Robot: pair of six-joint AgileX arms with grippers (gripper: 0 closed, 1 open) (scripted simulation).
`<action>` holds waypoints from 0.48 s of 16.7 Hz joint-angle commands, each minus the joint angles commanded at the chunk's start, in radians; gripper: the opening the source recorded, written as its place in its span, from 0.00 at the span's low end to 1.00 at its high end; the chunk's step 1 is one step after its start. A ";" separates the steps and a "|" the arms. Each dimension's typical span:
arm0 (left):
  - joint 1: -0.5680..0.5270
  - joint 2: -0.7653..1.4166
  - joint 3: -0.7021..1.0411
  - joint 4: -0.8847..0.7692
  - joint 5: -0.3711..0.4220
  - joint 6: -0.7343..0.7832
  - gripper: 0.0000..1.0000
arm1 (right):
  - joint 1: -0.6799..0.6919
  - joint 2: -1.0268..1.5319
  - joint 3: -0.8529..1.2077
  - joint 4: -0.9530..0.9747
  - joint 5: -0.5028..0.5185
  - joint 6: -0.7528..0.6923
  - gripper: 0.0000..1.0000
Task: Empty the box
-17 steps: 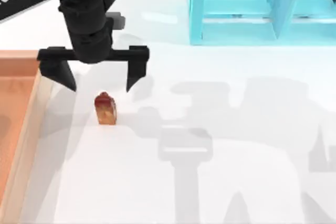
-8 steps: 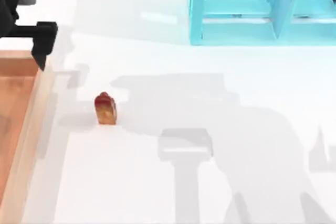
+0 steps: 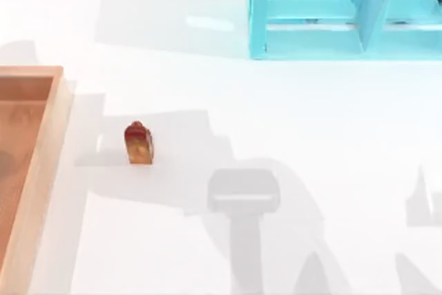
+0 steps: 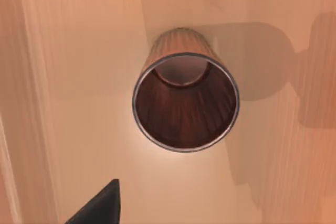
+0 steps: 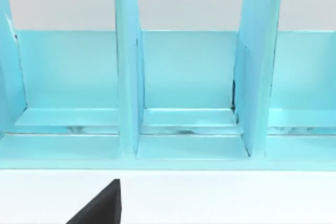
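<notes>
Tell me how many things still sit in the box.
1 in view: a wooden cup, standing open end up on the box floor, in the left wrist view. Much of the box lies past the top view's left edge, so more may be hidden.

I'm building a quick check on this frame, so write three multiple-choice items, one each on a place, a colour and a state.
1. Where does the small red-brown object stand?
A. On the white table, just right of the box
B. Inside the box
C. In the shelf

2. What colour is the shelf?
A. Orange
B. Turquoise blue
C. Black

3. How does the wooden cup sit in the box?
A. Upright, mouth open
B. Tipped on its side
C. Upside down

Answers: 1 A, the top view shows it on the table outside the box's rim. 2 B, both the top view and right wrist view show turquoise walls. 3 A, the left wrist view looks straight down into its open mouth.
</notes>
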 joint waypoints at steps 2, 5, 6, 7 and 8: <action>-0.004 0.004 0.003 0.002 0.000 -0.001 1.00 | 0.000 0.000 0.000 0.000 0.000 0.000 1.00; -0.002 0.012 -0.033 0.040 0.000 -0.001 1.00 | 0.000 0.000 0.000 0.000 0.000 0.000 1.00; -0.001 0.016 -0.063 0.072 0.000 -0.001 1.00 | 0.000 0.000 0.000 0.000 0.000 0.000 1.00; -0.001 0.020 -0.097 0.114 0.000 0.000 1.00 | 0.000 0.000 0.000 0.000 0.000 0.000 1.00; 0.000 0.026 -0.133 0.158 0.000 0.001 1.00 | 0.000 0.000 0.000 0.000 0.000 0.000 1.00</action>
